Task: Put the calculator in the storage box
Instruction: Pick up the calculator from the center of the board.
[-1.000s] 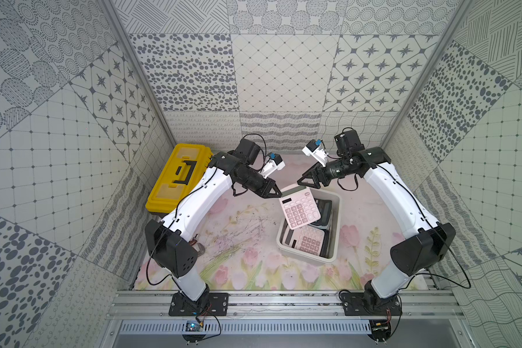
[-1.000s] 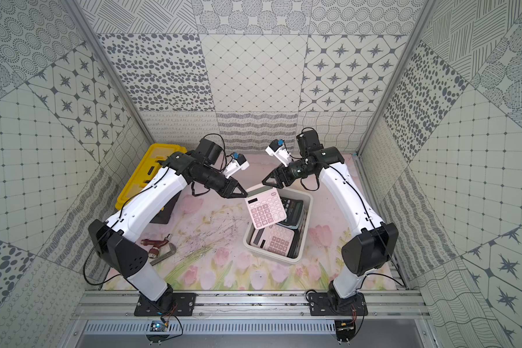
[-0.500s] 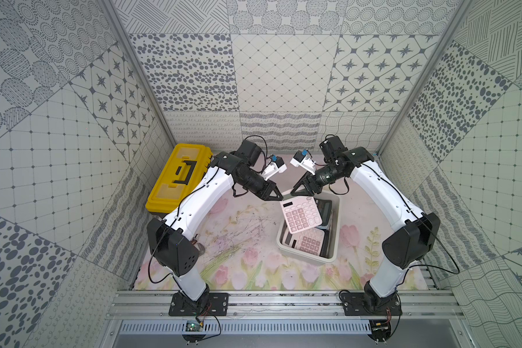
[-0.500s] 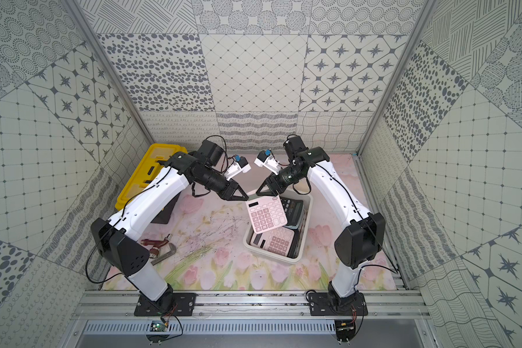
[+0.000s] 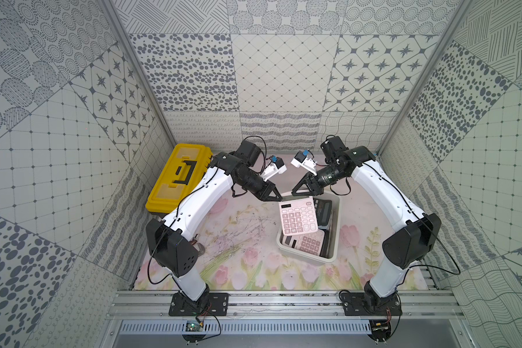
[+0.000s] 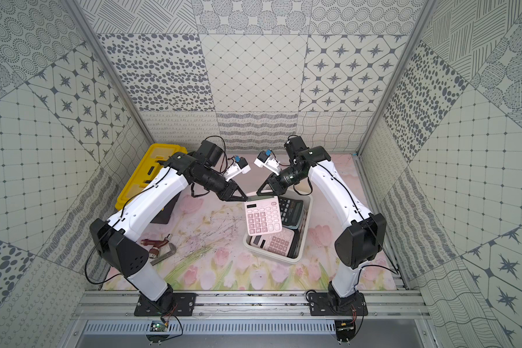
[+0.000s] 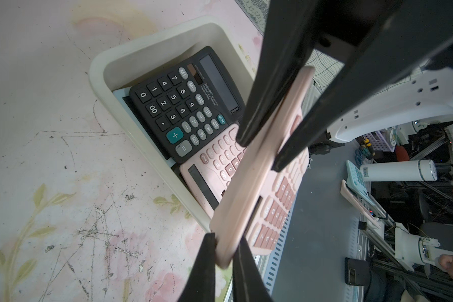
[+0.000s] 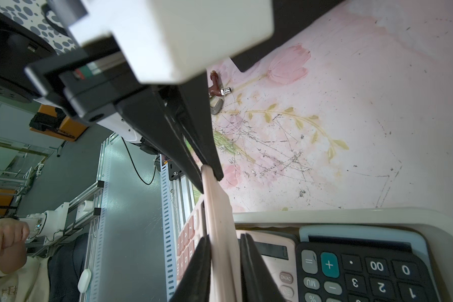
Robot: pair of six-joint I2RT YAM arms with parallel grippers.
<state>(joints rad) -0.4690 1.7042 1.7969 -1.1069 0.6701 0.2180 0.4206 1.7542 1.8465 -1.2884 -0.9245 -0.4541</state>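
A pink calculator (image 5: 299,218) (image 6: 262,218) hangs tilted, keys up, over the far end of the white storage box (image 5: 335,241) (image 6: 302,241). My left gripper (image 5: 280,199) (image 6: 246,199) is shut on its far left corner. In the left wrist view the calculator's edge (image 7: 246,193) sits clamped in the left gripper (image 7: 224,248). My right gripper (image 5: 293,192) (image 6: 258,192) is shut on the same far edge, just beside the left one. The right wrist view shows the right gripper (image 8: 224,248) pinching the pink edge (image 8: 217,209).
Inside the box lie a black calculator (image 5: 323,211) (image 7: 183,104) and another pink calculator (image 5: 309,244). A yellow-lidded toolbox (image 5: 178,177) stands at the far left. A red-handled tool (image 6: 155,245) lies on the flowered mat by the left arm's base.
My right gripper swung left to the calculator's far edge and closed on it. The left gripper kept its hold, and the calculator shifted slightly.
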